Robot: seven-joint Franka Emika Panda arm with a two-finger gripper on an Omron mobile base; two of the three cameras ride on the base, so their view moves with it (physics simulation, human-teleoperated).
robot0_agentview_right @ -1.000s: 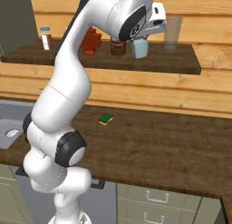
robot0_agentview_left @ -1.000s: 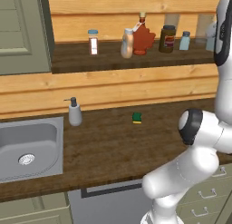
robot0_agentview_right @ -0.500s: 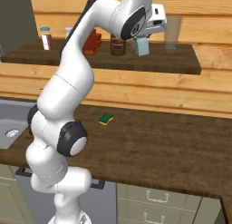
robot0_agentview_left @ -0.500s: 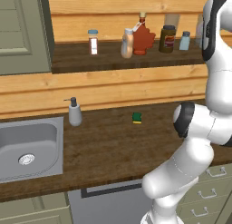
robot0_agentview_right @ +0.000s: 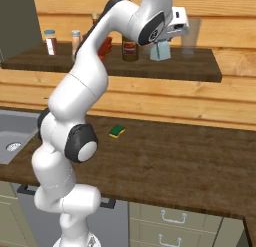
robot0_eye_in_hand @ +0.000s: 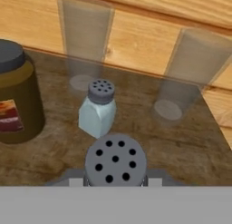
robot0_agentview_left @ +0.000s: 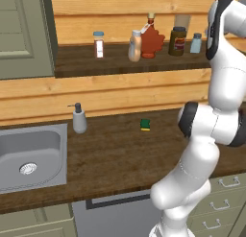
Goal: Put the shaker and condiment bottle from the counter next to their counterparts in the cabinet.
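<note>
On the left of the shelf [robot0_agentview_left: 72, 68] you've got the clear jar [robot0_agentview_left: 98, 44], then the tan bottle [robot0_agentview_left: 135, 46] already standing just beside the red maple-leaf bottle [robot0_agentview_left: 152, 41], so I'd call that half of the job done. Next along sits the dark jar [robot0_eye_in_hand: 16, 94], and right of it the matching shaker [robot0_eye_in_hand: 98, 108] on the shelf board, with two clear glasses [robot0_eye_in_hand: 86, 41] standing behind it against the planks. Now to your pincer [robot0_eye_in_hand: 115, 180]: it's closed on the shaker [robot0_eye_in_hand: 116, 160] you're carrying, whose grey perforated cap sits low in the hand view, just in front of its twin and a touch to the right. From the right base view the hand [robot0_agentview_right: 172, 25] hangs over the shelf with a pale shaker [robot0_agentview_right: 159, 51] below it; whether that base is down on the board I can't tell. So you're on the placing step. My read: lower it straight down, keep it upright, and land it near the twin without nudging it or the glasses behind. Then open the pincer and back out cleanly. Down on the worktop [robot0_agentview_left: 120, 154] there's the soap dispenser [robot0_agentview_left: 79, 119] by the sink [robot0_agentview_left: 29, 154] and a green sponge [robot0_agentview_left: 145, 125].
</note>
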